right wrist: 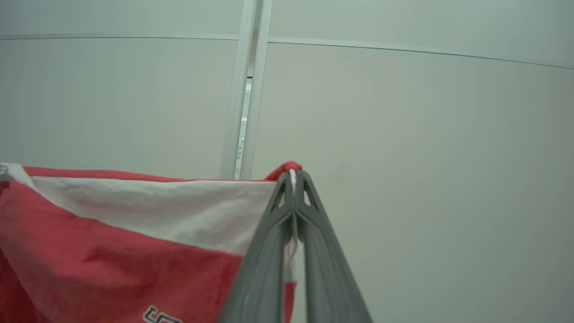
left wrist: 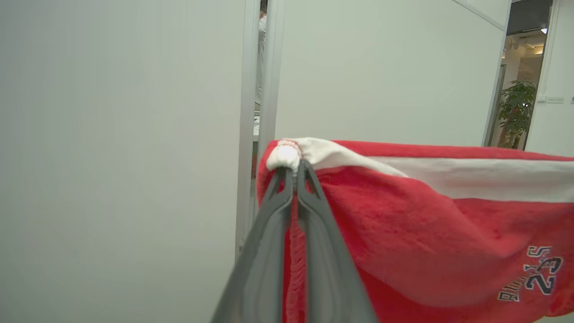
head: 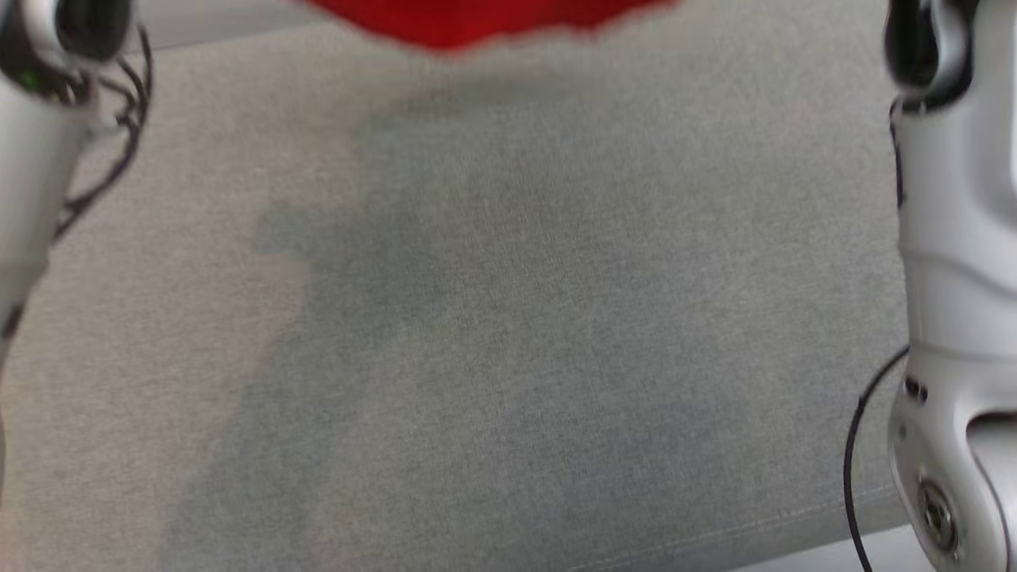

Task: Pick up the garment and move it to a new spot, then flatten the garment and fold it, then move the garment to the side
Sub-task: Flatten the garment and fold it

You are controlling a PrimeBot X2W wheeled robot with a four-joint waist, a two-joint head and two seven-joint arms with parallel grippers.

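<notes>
Left wrist view puts the left gripper (left wrist: 294, 168) nearest, its two dark fingers clenched together on a bunched white corner of the garment (left wrist: 426, 242). The right wrist view matches it: the right gripper (right wrist: 293, 175) is pinched tight on the opposite top corner. The red cloth with its white band runs fairly taut between the two, and the dark lettering (left wrist: 533, 273) hangs lower down.

From the head view the pale left forearm (head: 32, 175) and right forearm (head: 953, 238) stand at either edge. The garment's blurred lower hem shows at the top, over the grey fabric-covered bench (head: 508, 318). Whether the hem touches the bench I cannot tell, though the soft shadow under it suggests that it hangs free. Beyond the cloth stand plain white partition panels (left wrist: 112, 134), and further off a potted plant (left wrist: 515, 107) in a doorway.

This looks like the carry to a new spot, with the spreading to follow. To do it well, I judge that both grippers should stay level and evenly apart, so that the top edge neither sags nor strains. The hem should meet the bench first. Then the arms can draw back and down together, laying the cloth out without a crease. Neither corner should be let go until the fabric lies flat. If one side drops early, the garment would probably twist or bunch.
</notes>
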